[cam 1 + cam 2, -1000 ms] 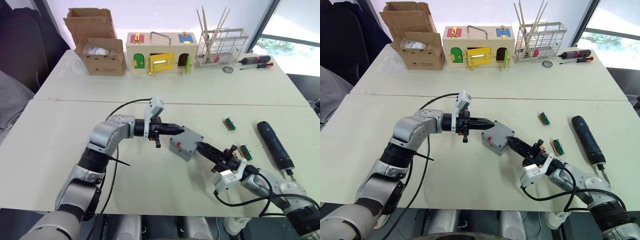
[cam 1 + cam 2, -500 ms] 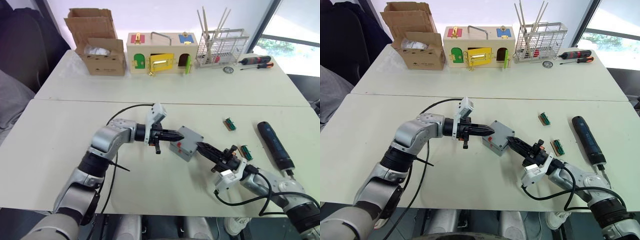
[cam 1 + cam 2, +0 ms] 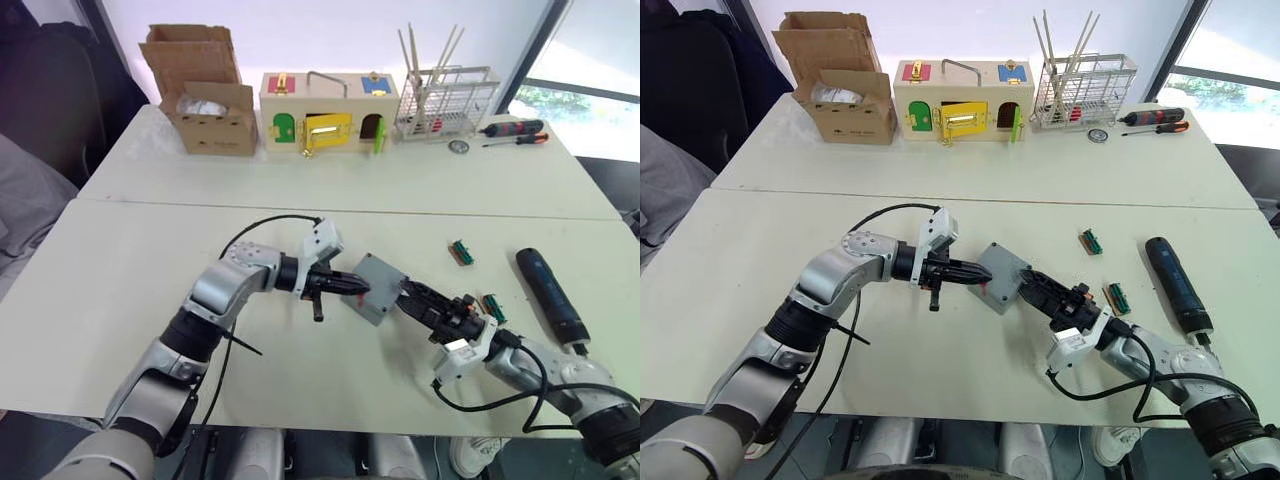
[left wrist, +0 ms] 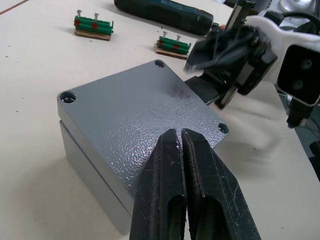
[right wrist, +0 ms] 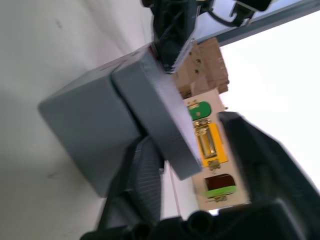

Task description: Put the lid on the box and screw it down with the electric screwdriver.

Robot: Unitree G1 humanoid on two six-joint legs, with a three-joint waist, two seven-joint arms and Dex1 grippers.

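At frame centre, the box is hemmed in by the left gripper on its left and the right gripper on its right. Bare table lies open at left. The electric screwdriver and two green terminal blocks occupy the right.
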